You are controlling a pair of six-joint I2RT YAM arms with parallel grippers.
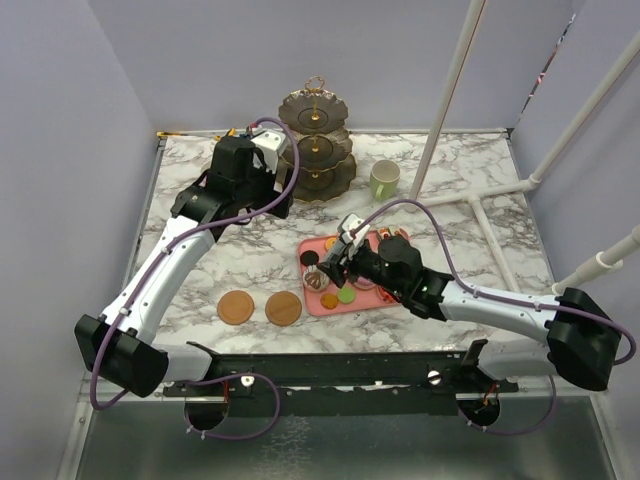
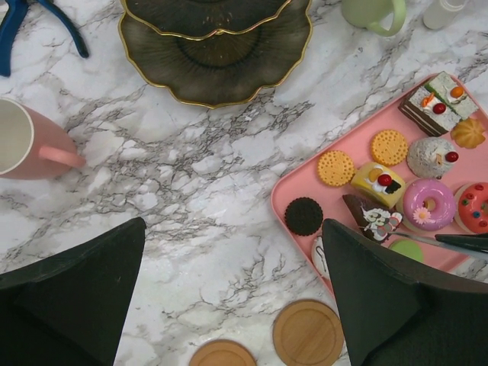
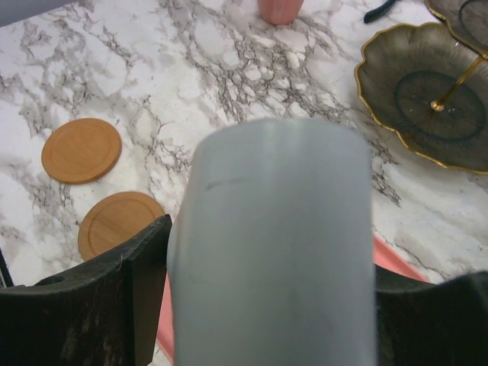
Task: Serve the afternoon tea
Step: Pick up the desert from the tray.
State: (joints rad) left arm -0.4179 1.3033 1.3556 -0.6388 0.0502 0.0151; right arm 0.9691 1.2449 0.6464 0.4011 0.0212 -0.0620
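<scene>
Marble counter (image 1: 200,250) between plain lavender-grey walls. At its far edge stands the three-tier stand (image 1: 316,150), with the green mug (image 1: 384,179) just to its right and the pink mug (image 2: 34,149) to its left, a little nearer. Pastries (image 2: 428,204) lie on the pink tray (image 2: 301,183) right of centre. Two coasters (image 1: 237,307) sit left of it, near the front edge. The left hand (image 2: 236,297) hangs wide open, holding nothing. The right hand (image 3: 282,305) grips a blurred grey object (image 3: 274,191) over the tray.

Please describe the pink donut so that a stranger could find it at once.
Find the flat pink tray on the marble table, near the dark tiered stand. The donut lies among its toy pastries, beside a red-iced one. Only it has pink icing with a small flower.
</scene>
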